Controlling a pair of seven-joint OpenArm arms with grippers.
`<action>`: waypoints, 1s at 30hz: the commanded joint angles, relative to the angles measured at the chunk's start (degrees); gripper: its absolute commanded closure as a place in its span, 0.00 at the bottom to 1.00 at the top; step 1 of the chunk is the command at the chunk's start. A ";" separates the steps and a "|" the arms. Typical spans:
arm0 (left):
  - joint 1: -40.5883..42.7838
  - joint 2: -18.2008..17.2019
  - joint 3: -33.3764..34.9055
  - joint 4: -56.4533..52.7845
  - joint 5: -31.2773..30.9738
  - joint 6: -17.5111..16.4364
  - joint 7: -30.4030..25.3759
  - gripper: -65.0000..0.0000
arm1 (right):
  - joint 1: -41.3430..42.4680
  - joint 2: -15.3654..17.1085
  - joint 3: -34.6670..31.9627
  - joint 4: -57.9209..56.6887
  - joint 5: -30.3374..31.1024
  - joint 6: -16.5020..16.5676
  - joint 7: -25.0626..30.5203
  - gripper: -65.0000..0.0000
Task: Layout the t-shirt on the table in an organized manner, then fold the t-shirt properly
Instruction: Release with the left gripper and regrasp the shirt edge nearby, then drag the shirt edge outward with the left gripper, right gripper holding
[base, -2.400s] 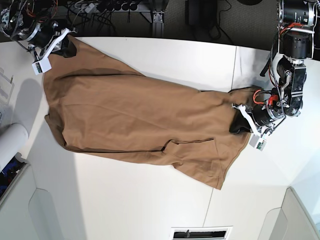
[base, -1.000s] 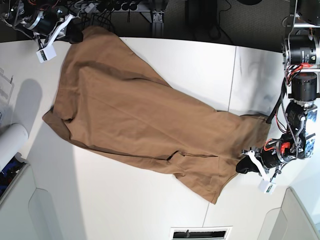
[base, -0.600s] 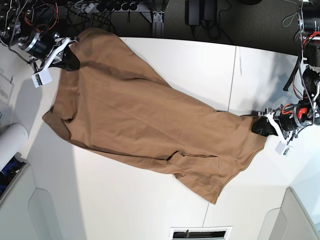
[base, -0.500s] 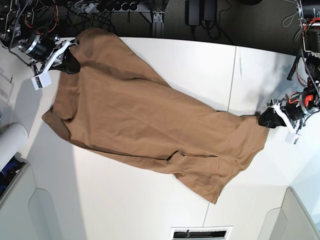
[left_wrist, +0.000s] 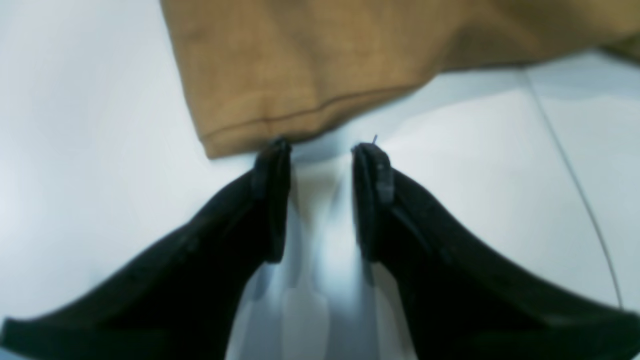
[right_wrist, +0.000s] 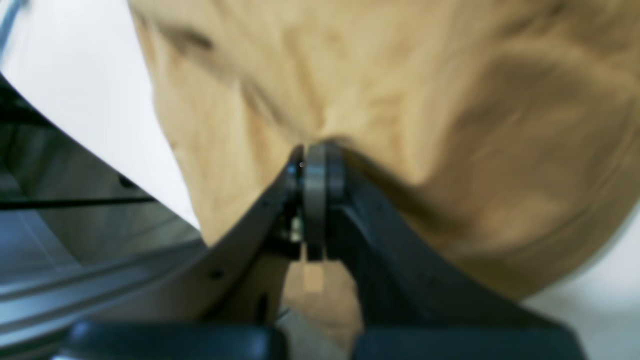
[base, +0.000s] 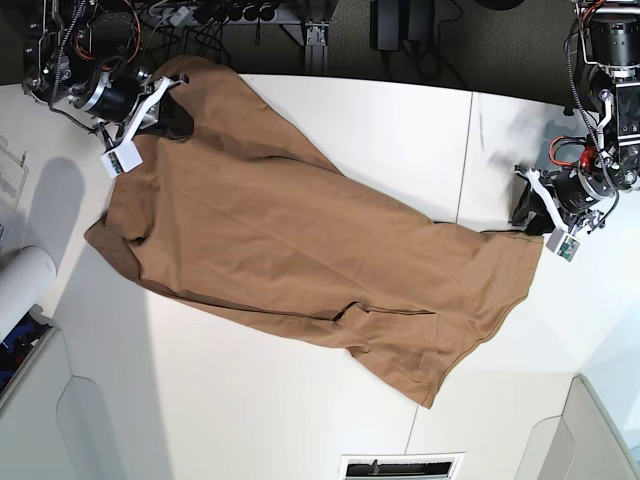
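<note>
Large white smooth counter (base: 300, 400) with a thin dark seam (base: 463, 170) across it, dark floor and cables beyond the far edge. White cylinder (base: 22, 288) lying at the left edge in the base view, pale plastic bins (base: 600, 430) at the near corners.

Left gripper (left_wrist: 321, 150) low over the counter at the right side of the base view, just beside the shirt's corner, black jaws standing apart with bare white surface between them, nothing held. Hem just beyond the fingertips (left_wrist: 274, 160), contact not clear. Right gripper (right_wrist: 315, 152) at the far left corner in the base view, tilted down over the cloth, jaws pressed together and pinching a fold that puckers around the tips.

Plain caramel-brown soft cloth t-shirt (base: 300, 250) spread diagonally across the counter, from the far left corner down toward the near right. Mostly flat, with long shallow creases. One edge folded over near the lower middle, stitched hem showing in the left wrist view.
</note>
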 joint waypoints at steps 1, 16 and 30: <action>-1.16 -0.98 0.66 0.83 0.90 1.27 -0.46 0.62 | 0.15 0.76 0.13 0.72 0.07 -0.02 0.87 1.00; -2.25 -0.90 6.16 8.20 7.65 10.21 -0.57 0.62 | 0.02 0.76 0.13 0.72 -0.09 -0.04 0.87 1.00; -13.16 0.57 15.93 5.01 7.82 14.47 -2.54 0.62 | -0.26 0.76 0.13 0.72 -0.07 -0.07 -0.02 1.00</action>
